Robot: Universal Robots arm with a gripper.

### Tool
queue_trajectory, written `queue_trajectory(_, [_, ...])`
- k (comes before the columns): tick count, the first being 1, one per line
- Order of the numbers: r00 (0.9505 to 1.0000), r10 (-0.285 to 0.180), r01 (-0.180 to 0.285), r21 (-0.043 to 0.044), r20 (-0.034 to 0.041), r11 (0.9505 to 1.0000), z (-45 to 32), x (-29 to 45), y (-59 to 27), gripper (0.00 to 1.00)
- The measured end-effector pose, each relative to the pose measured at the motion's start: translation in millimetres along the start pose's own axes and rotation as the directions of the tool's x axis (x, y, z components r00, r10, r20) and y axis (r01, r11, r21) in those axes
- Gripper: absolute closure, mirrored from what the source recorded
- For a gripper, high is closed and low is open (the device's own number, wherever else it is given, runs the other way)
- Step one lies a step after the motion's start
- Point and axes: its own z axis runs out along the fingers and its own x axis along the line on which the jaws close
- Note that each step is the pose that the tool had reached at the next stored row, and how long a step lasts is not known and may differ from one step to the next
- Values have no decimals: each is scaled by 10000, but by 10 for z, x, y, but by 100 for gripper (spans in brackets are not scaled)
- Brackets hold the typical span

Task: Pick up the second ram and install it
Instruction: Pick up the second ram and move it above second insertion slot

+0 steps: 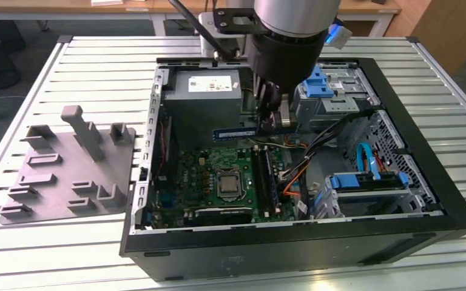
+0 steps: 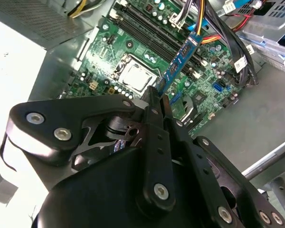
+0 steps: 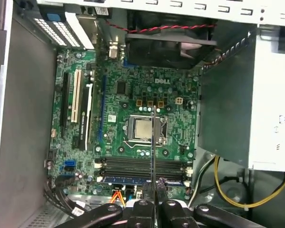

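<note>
The gripper (image 1: 270,116) is clamped around the middle of the second ram (image 1: 234,133), which hangs above the motherboard (image 1: 196,173) inside the open computer case (image 1: 298,242), touching no slot.

Case opening: the computer case (image 1: 257,254) lies with its side off, so the motherboard (image 1: 209,173) is open from above.
Board centre: low parts around the CPU socket (image 3: 142,128) leave open room.
Slot rows: the black memory slots (image 3: 142,164) lie bare beside a seated stick (image 3: 133,180).
One board edge: the power supply (image 1: 204,91), a tall grey box, walls it.
Beside the slots: a cable bundle (image 1: 318,148) of black, orange and yellow wires crowds in.
Exterior view's right: the drive cage (image 1: 371,182) blocks that part of the case.
Opposite the slots: the fan (image 3: 166,42) stands at the board's edge.
Middle gap: the gripper (image 1: 272,121) hangs between the power supply and the drive bays, clamped on the second ram (image 1: 235,133).
Exterior view's left: the holder plate (image 1: 67,170), with upright posts, sits just beside the case.
</note>
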Motion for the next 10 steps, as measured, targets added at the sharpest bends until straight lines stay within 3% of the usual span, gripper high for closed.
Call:
queue_trajectory(4, [9980, 629, -629, 28, 18, 9980, 69, 5, -4, 86])
queue_trajectory(10, [9975, 703, -703, 32, 18, 9975, 174, 12, -7, 86])
